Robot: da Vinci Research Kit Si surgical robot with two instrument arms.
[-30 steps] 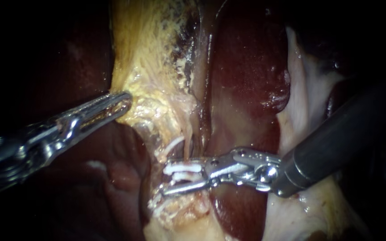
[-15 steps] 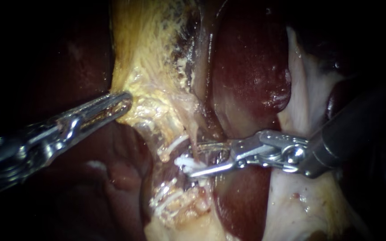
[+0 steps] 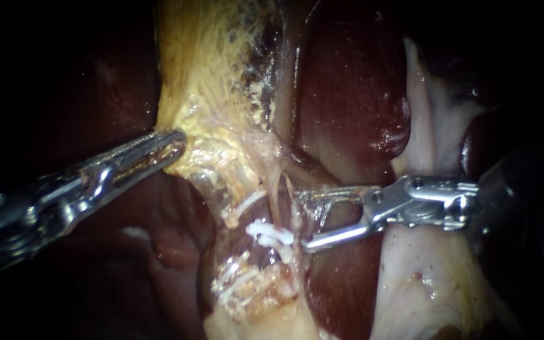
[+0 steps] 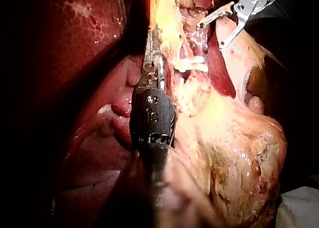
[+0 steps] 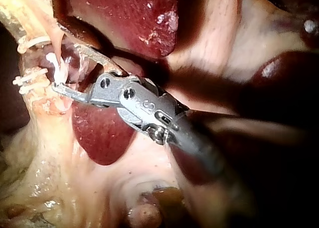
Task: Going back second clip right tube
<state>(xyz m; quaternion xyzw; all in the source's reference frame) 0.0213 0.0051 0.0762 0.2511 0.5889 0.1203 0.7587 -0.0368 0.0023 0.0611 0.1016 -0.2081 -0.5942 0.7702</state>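
A white clip (image 3: 272,234) sits across the right tube (image 3: 276,189), a thin pale strand running down between the yellowish tissue (image 3: 215,94) and the liver (image 3: 347,94). My right instrument (image 3: 301,220) stands just right of the clip, its jaws open and empty, with the lower jaw's tip close beside the clip. My left instrument (image 3: 172,146) has its jaws shut on the edge of the yellowish tissue. In the right wrist view the clip (image 5: 61,63) lies just ahead of the open right instrument (image 5: 66,67). The left wrist view shows the left instrument (image 4: 152,41) gripping tissue, with the clip (image 4: 192,66) beside it.
Two more white clips (image 3: 243,204) (image 3: 231,286) sit above and below on the neighbouring tissue. Dark red liver (image 3: 341,296) lies under the right instrument's jaws. Pale fatty tissue (image 3: 423,296) fills the lower right.
My right instrument has drawn back to the right, away from the tube, with its jaws open, and the white clip stays on the tube. The left instrument has not moved.
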